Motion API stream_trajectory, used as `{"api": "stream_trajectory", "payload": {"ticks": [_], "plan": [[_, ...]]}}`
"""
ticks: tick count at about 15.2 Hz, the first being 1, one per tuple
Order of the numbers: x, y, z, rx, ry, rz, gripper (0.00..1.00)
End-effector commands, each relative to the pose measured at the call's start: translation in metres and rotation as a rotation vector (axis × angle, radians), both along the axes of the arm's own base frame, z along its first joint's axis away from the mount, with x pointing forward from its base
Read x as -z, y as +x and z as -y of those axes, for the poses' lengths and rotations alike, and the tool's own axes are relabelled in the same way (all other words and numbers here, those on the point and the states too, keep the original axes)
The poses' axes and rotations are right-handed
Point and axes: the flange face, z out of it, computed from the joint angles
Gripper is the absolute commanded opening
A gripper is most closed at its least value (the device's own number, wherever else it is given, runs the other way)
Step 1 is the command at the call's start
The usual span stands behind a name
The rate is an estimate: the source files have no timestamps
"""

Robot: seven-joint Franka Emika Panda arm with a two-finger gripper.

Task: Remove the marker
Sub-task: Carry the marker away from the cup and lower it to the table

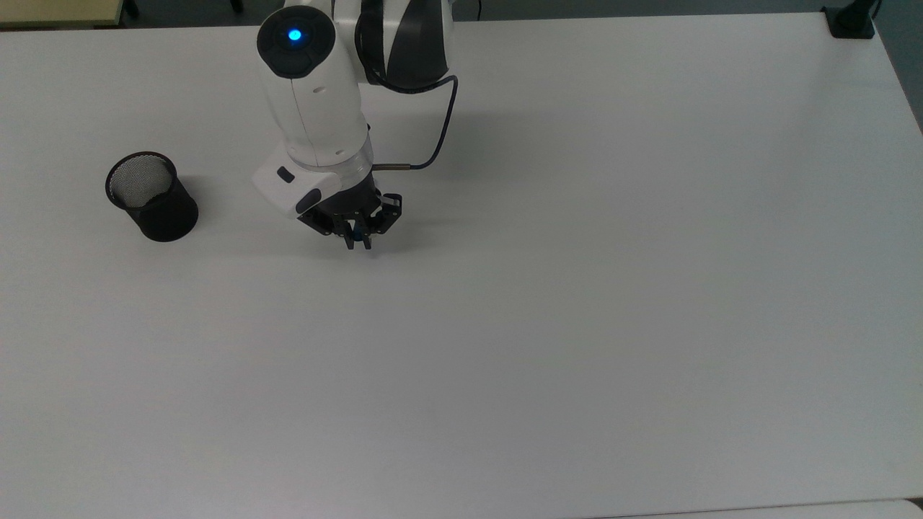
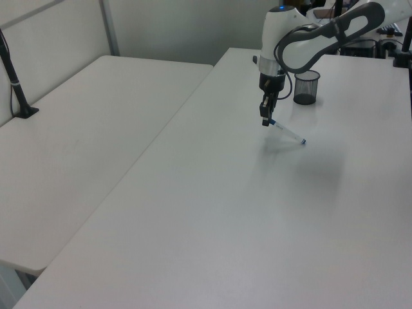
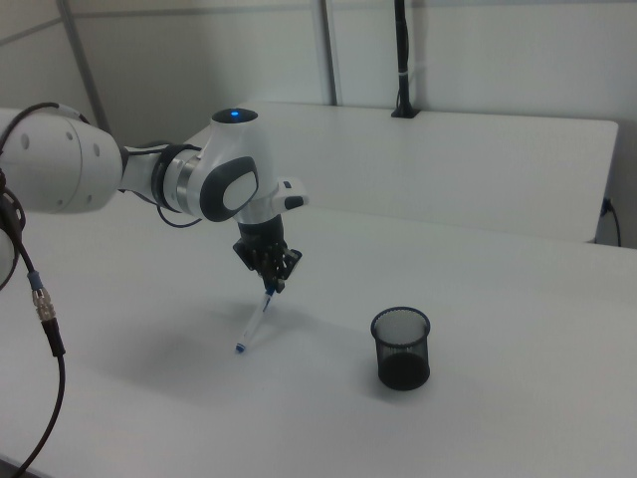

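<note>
Gripper (image 1: 358, 244) sits in the upper-left-centre of the top view, pointing down at the white table (image 1: 577, 324). Fingers are clamped on the marker (image 2: 286, 131) at its upper end.

Marker: white barrel, blue at both ends. In the left view it hangs tilted from the gripper (image 2: 265, 120), running down toward the left view's right, with the lower blue tip at or just above the tabletop (image 2: 193, 212); I can't tell whether it actually touches. In the right view the marker (image 3: 256, 321) slants down toward the right view's left from the gripper (image 3: 276, 286), lower blue tip near the table (image 3: 478, 428) surface, faint shadow under it. In the top view only a bit of blue shows between the fingers, rest of the barrel is hidden under the wrist.

Black mesh cup (image 1: 151, 196) stands upright at the top view's left, well apart from the gripper, nothing visible inside. In the left view the mesh cup (image 2: 306, 87) is in the upper right of the frame, behind the arm. In the right view the mesh cup (image 3: 401, 348) is lower right of centre, apart from the marker tip.

Arm: white links, blue light on the joint cap (image 1: 294, 34), black cable (image 1: 433, 137) looping on the top view's right of the wrist.

A second white table (image 2: 77, 141) fills the left view's left, with a black clamp post (image 2: 14, 80) at its far edge.
</note>
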Motion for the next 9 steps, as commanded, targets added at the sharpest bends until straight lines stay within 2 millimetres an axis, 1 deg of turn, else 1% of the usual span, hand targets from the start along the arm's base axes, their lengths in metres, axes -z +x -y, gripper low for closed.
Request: {"api": "stream_trajectory", "payload": {"ticks": [1, 2, 3, 4, 5, 7, 8, 9], "plan": [[-0.002, -0.001, -0.003, 0.019, 0.001, 0.016, 0.92], [-0.002, -0.001, -0.004, 0.025, -0.001, 0.016, 0.97], [-0.004, -0.001, -0.005, 0.029, -0.002, 0.016, 1.0], [-0.007, -0.001, -0.005, 0.029, -0.002, 0.017, 1.0], [-0.015, -0.002, -0.004, 0.032, -0.001, 0.026, 1.0], [-0.042, -0.009, -0.004, 0.03, -0.002, 0.022, 1.0], [-0.059, -0.014, -0.005, 0.029, -0.003, 0.014, 1.0], [-0.084, -0.02, -0.004, 0.03, -0.003, 0.022, 1.0]]}}
